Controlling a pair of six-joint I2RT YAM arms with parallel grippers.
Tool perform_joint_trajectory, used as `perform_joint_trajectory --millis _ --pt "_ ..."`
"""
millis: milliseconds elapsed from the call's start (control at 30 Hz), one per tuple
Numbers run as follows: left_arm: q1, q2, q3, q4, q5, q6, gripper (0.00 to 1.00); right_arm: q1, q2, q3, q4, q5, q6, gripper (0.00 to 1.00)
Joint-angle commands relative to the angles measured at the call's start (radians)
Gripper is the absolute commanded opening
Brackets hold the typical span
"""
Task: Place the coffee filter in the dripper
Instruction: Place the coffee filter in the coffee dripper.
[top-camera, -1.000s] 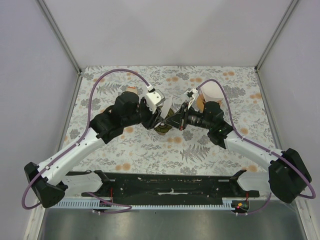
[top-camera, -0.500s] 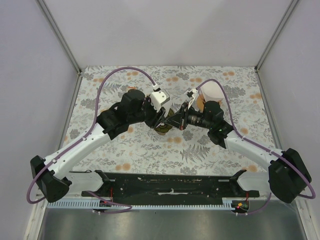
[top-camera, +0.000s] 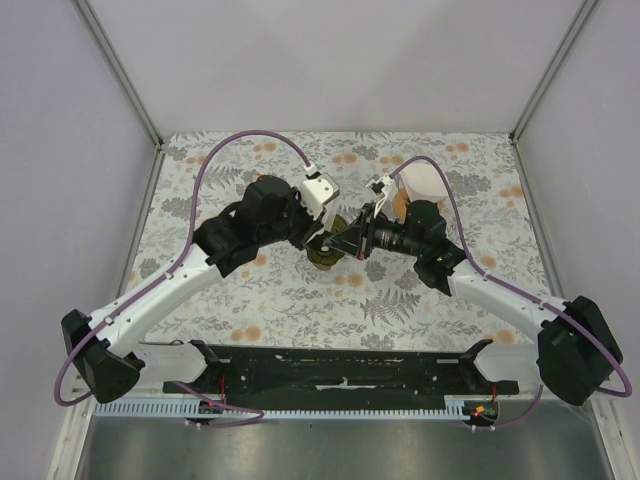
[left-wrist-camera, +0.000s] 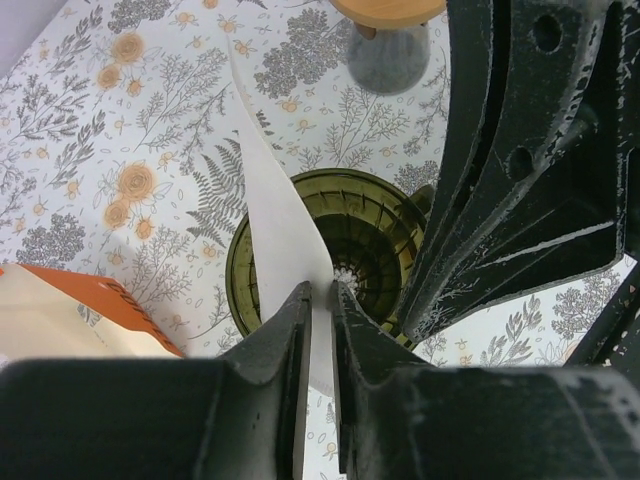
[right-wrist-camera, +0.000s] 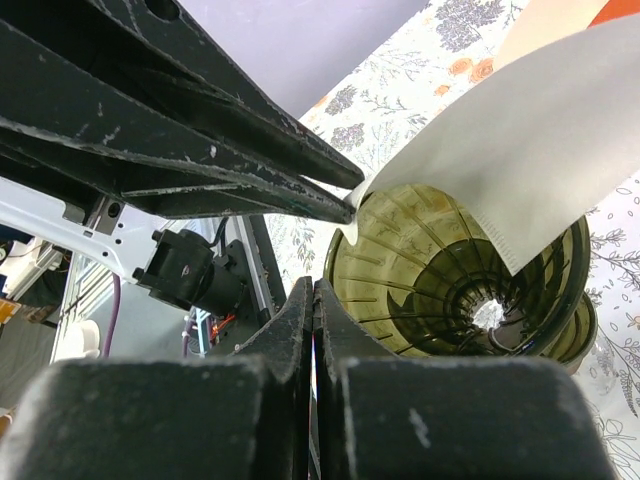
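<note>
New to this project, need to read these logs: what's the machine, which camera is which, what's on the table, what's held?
Two robot arms are bolted at the near edge of a floral table, each ending in a two-finger gripper. The wide picture looks down from above and behind them: left arm, right arm. The other two come from cameras on each wrist, looking along their own fingers. On the table sits an olive dripper, with an orange-and-cream box nearby. The left gripper pinches a white coffee filter over the dripper. The right gripper is shut; whether it holds anything is unclear.
</note>
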Motion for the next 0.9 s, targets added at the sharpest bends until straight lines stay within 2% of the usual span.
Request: perform_joint_trajectory --millis 0,133,200,333,400,567,867 --pt "-0.004 -0.009 0.045 -0.007 -0.033 0.03 0.16 0.002 0.005 0.043 0.019 -0.003 -0.016 0.0" --pt "-0.004 -0.011 0.04 -0.009 -0.034 0.025 0.02 0.002 0.001 0.043 0.016 0.004 -0.016 0.0" --pt "-0.004 -0.011 0.04 -0.009 -0.014 0.018 0.02 0.002 -0.002 0.044 0.019 0.009 -0.016 0.02" --pt "-0.004 -0.016 0.042 -0.01 0.018 -0.008 0.02 0.004 -0.001 0.046 0.034 0.021 -0.028 0.34" --pt "-0.006 -0.017 0.046 -0.012 0.035 -0.027 0.02 0.002 0.017 0.061 0.034 0.02 -0.034 0.41" --pt "-0.003 -0.022 0.061 -0.024 0.068 -0.061 0.02 0.002 0.047 0.076 0.051 0.017 -0.043 0.4" --pt "0.003 -0.023 0.066 -0.038 0.125 -0.079 0.02 0.001 0.053 0.07 0.098 0.003 -0.086 0.3"
